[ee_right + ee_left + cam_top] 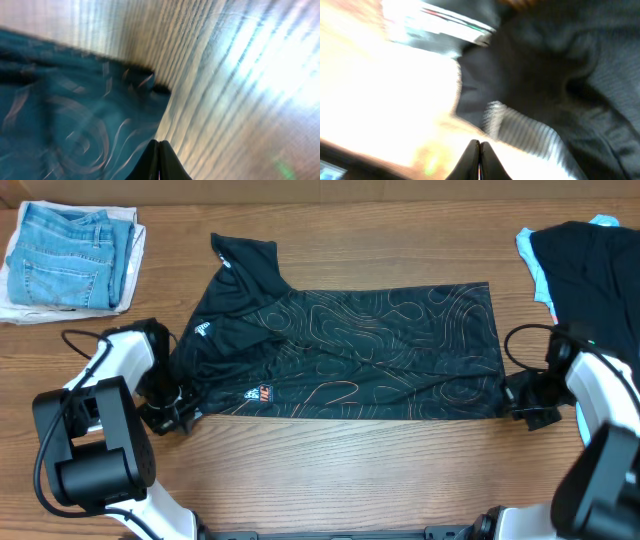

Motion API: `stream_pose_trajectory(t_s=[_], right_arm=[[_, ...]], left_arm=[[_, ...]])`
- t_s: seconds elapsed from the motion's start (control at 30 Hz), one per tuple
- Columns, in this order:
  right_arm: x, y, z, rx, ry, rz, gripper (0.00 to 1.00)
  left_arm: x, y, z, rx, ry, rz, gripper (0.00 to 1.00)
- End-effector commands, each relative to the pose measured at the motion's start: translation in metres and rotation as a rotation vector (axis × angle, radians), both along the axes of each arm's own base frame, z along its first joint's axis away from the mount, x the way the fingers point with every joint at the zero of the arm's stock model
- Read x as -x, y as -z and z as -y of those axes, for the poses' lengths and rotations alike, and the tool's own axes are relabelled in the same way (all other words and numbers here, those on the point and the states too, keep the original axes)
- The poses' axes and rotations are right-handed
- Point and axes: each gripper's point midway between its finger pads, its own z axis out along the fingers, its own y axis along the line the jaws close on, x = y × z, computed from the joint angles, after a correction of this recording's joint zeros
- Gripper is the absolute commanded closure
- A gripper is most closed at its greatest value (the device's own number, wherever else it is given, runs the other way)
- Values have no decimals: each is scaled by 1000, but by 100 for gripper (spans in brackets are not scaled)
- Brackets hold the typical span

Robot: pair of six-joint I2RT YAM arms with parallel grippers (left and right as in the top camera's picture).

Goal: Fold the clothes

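While the shirt (350, 350) lies spread flat on the surface (340, 470), the left fingers (178, 412) reach low to its 8 o'clock corner and the right fingers (515, 402) to its 4 o'clock corner, each pair pressed together; whether cloth is pinched is unclear.

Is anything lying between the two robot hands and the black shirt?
Nothing visible. The left hand and right hand sit at the near corners of the shirt; the jeans lie apart at the far left.
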Motion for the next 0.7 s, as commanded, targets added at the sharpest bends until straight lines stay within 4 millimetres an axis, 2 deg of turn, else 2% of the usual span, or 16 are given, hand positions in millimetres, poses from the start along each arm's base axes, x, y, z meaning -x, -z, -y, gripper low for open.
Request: stream_pose_trajectory(t_s=[0.0,0.07,0.17,0.23,0.27,0.37,0.4,0.47,0.6,0.67], right_arm=[[-1,-33,9,78,30,104,96],[0,-47,13,119,37,142,96],[-9,-63,15,147,5,233,96],[-29,-73,11,134,-96,344,85],[-40,-77,6,112,-151,404,76],[-65,-85,-7,46,-238,527,52],[-69,-84,-7,43,-243,540,47],[-77,-79,-5,46,-247,546,44],[-85,-54,-7,6,-254,500,46],[-88,-39,-14,-57,-266,482,48]], left_arm=[[-16,-28,-37,-217,-43,6,96],[-20,-48,-50,-301,-67,7,96],[-32,-66,-55,-323,-70,52,96],[-46,-71,-51,-277,-44,100,96],[-54,-71,-44,-227,-19,130,96],[-79,-67,-11,-29,69,240,89],[-84,-66,-3,14,87,263,84],[-91,-66,10,55,110,291,80],[-98,-66,27,72,156,314,73],[-99,-66,36,73,185,314,69]])
